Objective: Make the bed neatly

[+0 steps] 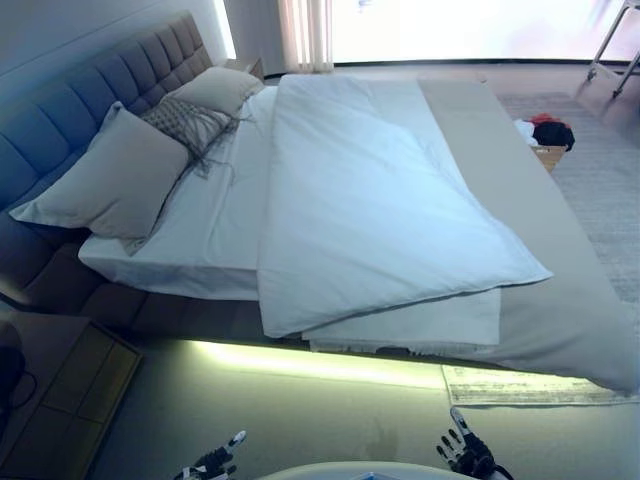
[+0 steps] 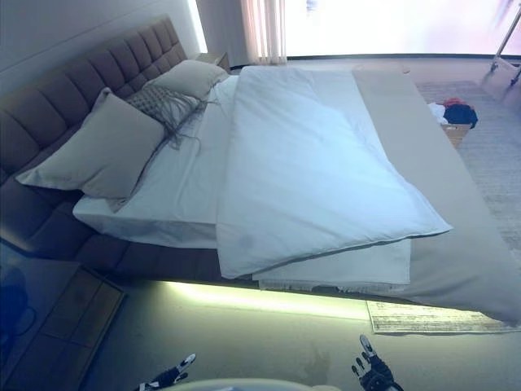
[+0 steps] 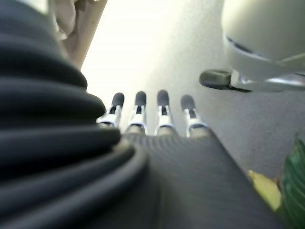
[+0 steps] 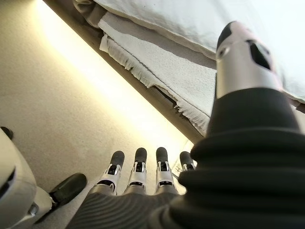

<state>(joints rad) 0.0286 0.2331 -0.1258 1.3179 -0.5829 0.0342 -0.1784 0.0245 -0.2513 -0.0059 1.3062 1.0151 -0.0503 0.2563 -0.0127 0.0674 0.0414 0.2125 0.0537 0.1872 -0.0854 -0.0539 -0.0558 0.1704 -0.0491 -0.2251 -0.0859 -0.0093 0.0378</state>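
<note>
A white duvet (image 1: 370, 200) lies askew over the middle of the bed, its near corner (image 1: 520, 272) jutting toward the foot. Under it a grey-beige blanket (image 1: 570, 300) covers the foot end and hangs over the near side. White sheet (image 1: 215, 225) shows bare at the head. Two beige pillows (image 1: 115, 175) and a patterned cushion (image 1: 190, 122) lean on the tufted headboard (image 1: 90, 100). My left hand (image 1: 212, 462) and right hand (image 1: 465, 452) hang low over the floor before the bed, both open and holding nothing, well short of the bedding.
A wooden nightstand (image 1: 60, 390) stands at the lower left. A lit strip (image 1: 320, 362) glows under the bed frame. A basket with clothes (image 1: 548, 140) sits on the rug beyond the bed. A pale mat (image 1: 530, 385) lies by the foot corner.
</note>
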